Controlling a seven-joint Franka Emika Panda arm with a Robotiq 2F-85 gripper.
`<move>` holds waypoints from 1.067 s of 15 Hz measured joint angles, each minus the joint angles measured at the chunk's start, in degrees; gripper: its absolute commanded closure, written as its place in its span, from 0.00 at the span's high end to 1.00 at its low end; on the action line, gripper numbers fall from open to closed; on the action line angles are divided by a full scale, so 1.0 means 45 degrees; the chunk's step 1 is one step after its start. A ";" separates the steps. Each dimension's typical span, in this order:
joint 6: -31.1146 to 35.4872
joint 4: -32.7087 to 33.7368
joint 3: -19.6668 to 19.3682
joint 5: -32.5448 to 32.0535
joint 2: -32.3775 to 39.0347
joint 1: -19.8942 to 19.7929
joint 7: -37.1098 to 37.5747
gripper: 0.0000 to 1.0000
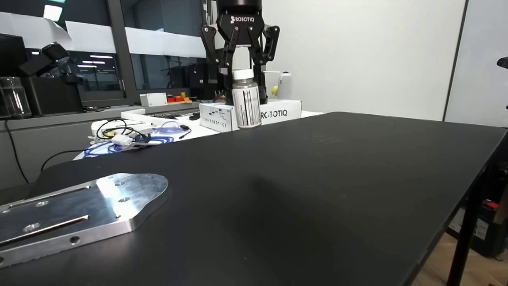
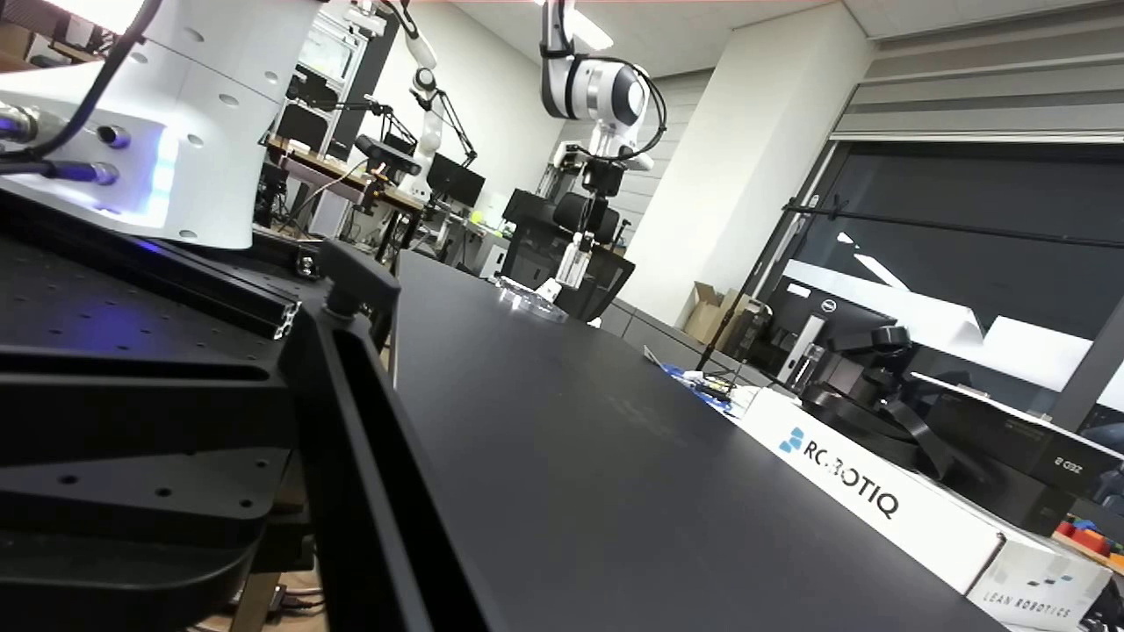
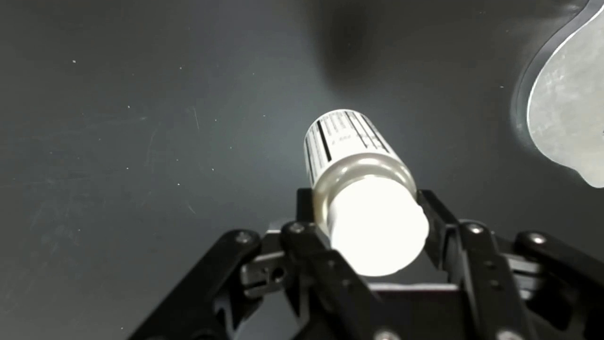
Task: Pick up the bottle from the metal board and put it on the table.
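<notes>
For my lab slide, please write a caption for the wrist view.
Gripper holding a white-capped bottle above the black table, metal board cut off at right.

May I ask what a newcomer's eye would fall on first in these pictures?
In an exterior view, the white-capped cylindrical bottle would probably win, held tilted in the black two-fingered claw above the matte black table. Next might be the shiny silver round-ended metal board, lying on that table at that view's lower left.

- Our arm (image 2: 590, 92) hangs bent at upper centre in an exterior view.
- Our wrist (image 2: 610, 140) points down below it.
- Our fingers (image 3: 436, 212) grip from either side, parted, at lower centre in the wrist view.
- In an exterior view they point downward, upper centre.
</notes>
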 measured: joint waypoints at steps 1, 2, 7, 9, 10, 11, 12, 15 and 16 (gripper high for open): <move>0.0556 -0.0439 -0.0015 -0.0359 -0.0061 -0.0024 0.0295 0.30; 0.1120 -0.0951 -0.0030 -0.0643 -0.0155 -0.0063 0.0588 0.30; 0.3664 -0.3926 -0.0030 -0.0915 -0.1097 -0.0317 0.1499 0.30; 0.4737 -0.5052 -0.0026 -0.0902 -0.1603 -0.0465 0.1728 0.30; 0.5282 -0.5589 -0.0025 -0.0899 -0.1857 -0.0562 0.1834 0.30; 0.5772 -0.6098 -0.0028 -0.0904 -0.2098 -0.0661 0.1953 0.30; 0.6232 -0.6586 -0.0088 -0.0903 -0.2329 -0.0717 0.2032 0.30; 0.7034 -0.7709 -0.0392 -0.0846 -0.2815 -0.0797 0.2162 0.30; 0.7122 -0.7953 -0.0465 -0.0792 -0.2891 -0.0861 0.2162 0.30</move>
